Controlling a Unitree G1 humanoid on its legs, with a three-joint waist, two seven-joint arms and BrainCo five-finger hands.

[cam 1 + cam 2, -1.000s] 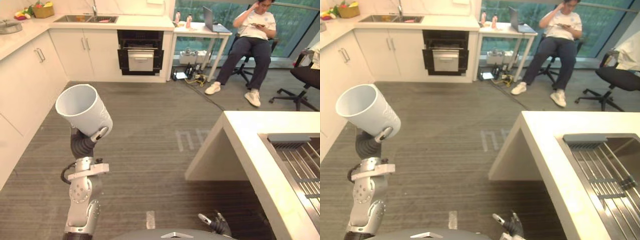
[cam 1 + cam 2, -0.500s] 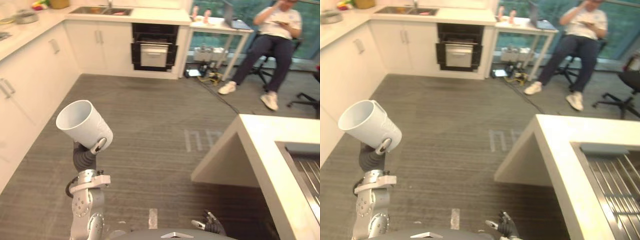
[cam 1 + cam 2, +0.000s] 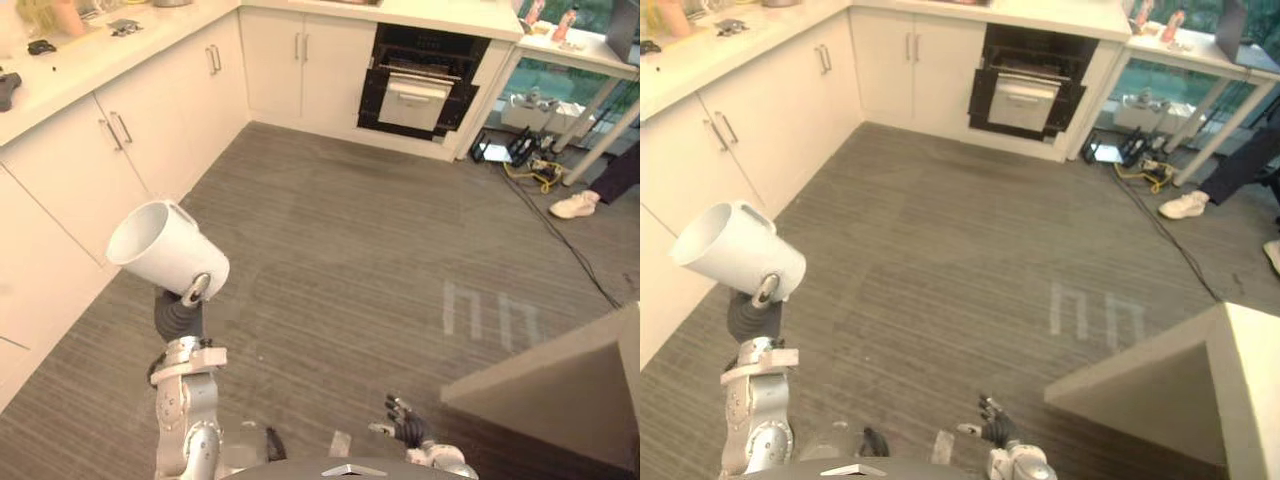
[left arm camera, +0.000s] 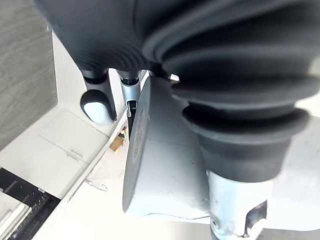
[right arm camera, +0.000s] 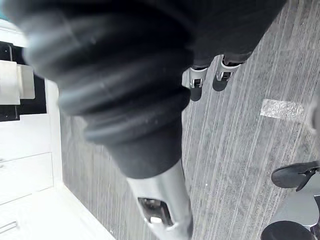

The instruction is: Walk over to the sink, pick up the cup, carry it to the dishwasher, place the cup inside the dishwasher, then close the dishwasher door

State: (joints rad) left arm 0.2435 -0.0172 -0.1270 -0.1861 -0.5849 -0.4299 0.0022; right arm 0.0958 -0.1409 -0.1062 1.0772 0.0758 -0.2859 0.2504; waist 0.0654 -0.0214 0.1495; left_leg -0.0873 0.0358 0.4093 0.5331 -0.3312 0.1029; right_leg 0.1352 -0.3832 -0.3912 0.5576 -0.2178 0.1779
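The cup (image 3: 165, 248) was up in the air at the left of the frame, held in our left hand (image 3: 196, 289). Its open mouth tipped toward the upper left. The hand was wrapped round the bottom part of the cup. A second before, the cup sat in the hand the same way, so the grip had not slipped.

What changed was our look at the room. The whole picture swung because our head turned, not because things moved. The counter with the metal rack had nearly gone off the lower right, and just a corner of that counter (image 3: 560, 385) was left. The person on the chair was gone but for the lower legs and shoes at the right edge. The dishwasher (image 3: 420, 85), dark with a white front, now sat at the top of the frame, well apart from us across the floor (image 3: 350, 250).

We think this meant we had left the sink and were turning toward the dishwasher. The carrying was under way, and the cup was not yet put in.

The left wrist view showed, up close, fingers (image 4: 95, 102) lying against the cup's white side. The eye views showed the way ahead. Our right hand (image 3: 405, 432) hung low at the bottom of the frame, fingers loose and holding nothing.
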